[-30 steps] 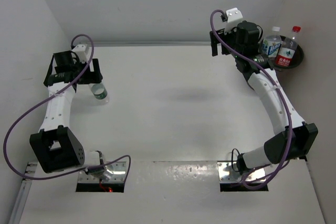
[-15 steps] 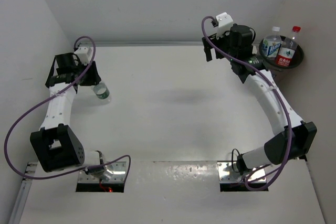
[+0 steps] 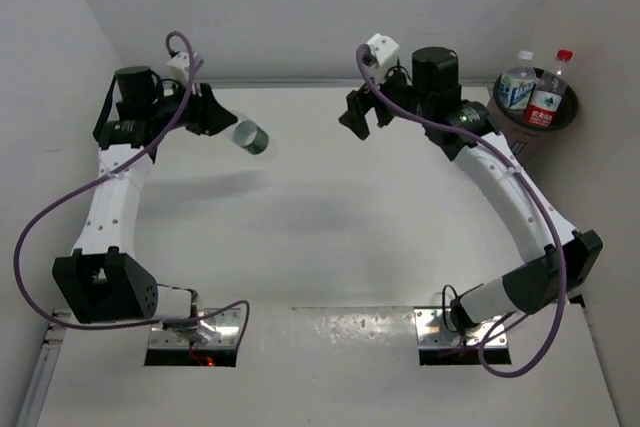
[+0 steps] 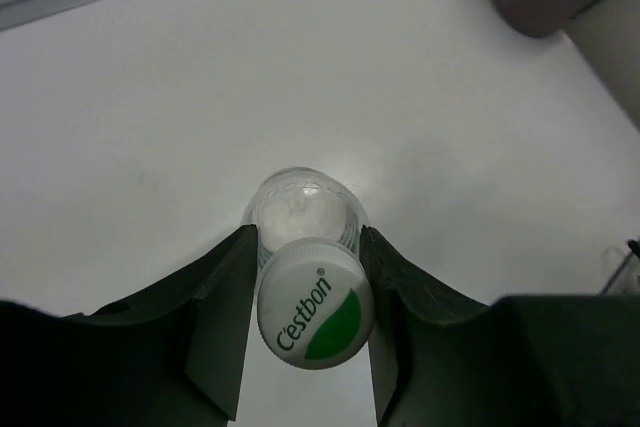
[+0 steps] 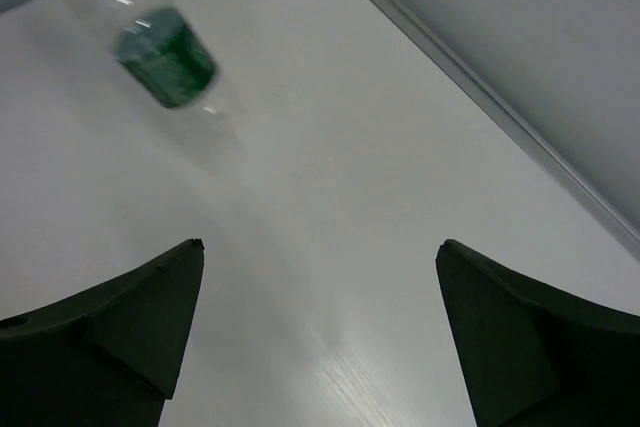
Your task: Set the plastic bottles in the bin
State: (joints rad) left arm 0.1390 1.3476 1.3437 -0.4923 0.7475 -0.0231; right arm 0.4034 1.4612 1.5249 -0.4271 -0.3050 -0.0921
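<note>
A green-labelled bottle [image 3: 250, 138] is pinched just under its white cap by the left hand [image 3: 228, 129]. It hangs tilted above the tabletop [image 3: 320, 247], well to the left of the bin [image 3: 570, 115]. A white-capped bottle [image 3: 517, 82] and a red-capped bottle [image 3: 549, 97] stand inside the bin. The right hand [image 3: 362, 117] hovers spread and empty, between the bin and the held bottle.

Green-labelled clear bottle [image 3: 250, 137] sideways in left gripper [image 3: 228, 127]; white-capped bottle [image 3: 517, 83], red-capped bottle [image 3: 548, 99] upright in brown bin [image 3: 572, 108].
</note>
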